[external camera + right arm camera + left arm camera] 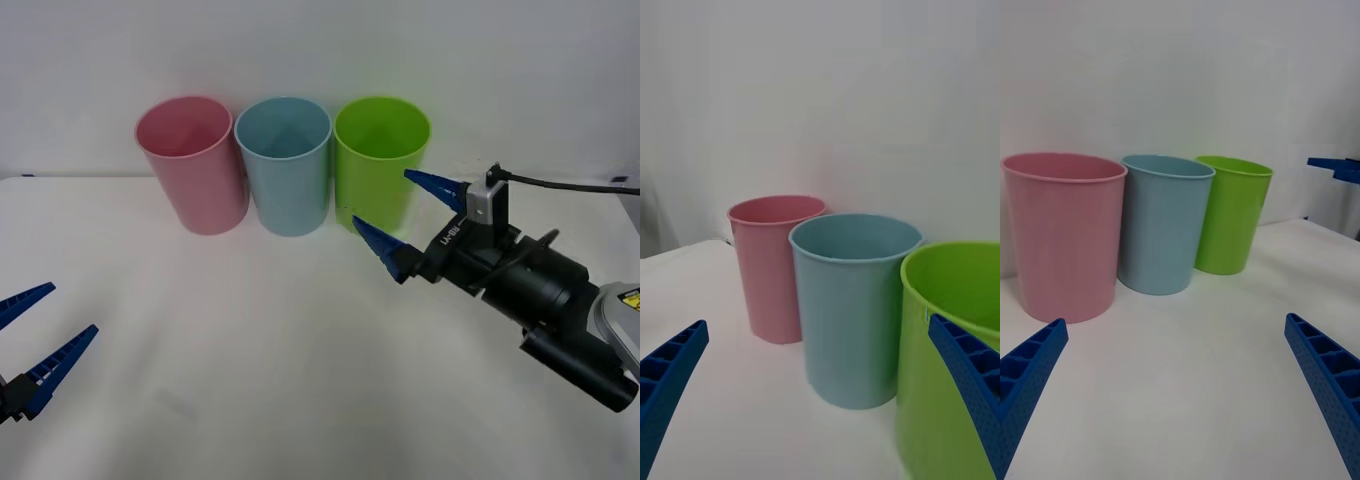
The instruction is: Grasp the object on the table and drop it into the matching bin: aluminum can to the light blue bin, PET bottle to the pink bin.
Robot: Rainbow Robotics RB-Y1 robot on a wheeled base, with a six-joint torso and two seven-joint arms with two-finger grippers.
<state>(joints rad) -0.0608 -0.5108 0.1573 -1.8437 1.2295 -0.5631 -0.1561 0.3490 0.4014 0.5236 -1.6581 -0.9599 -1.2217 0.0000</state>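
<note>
On the table [250, 350], 3 bins stand abreast: pink bin [192, 165] left, light blue bin [286, 165] middle.

A plain, pale grey-white wall [320, 50] runs straight across behind the scene, unmarked and evenly lit. Below it spreads a broad, flat white bench [250, 380], its matte top carrying only soft, faint shadows. The far edge of the bench meets the wall in a level line. At that line's left end sits a small dark mark, too small to identify.
</note>
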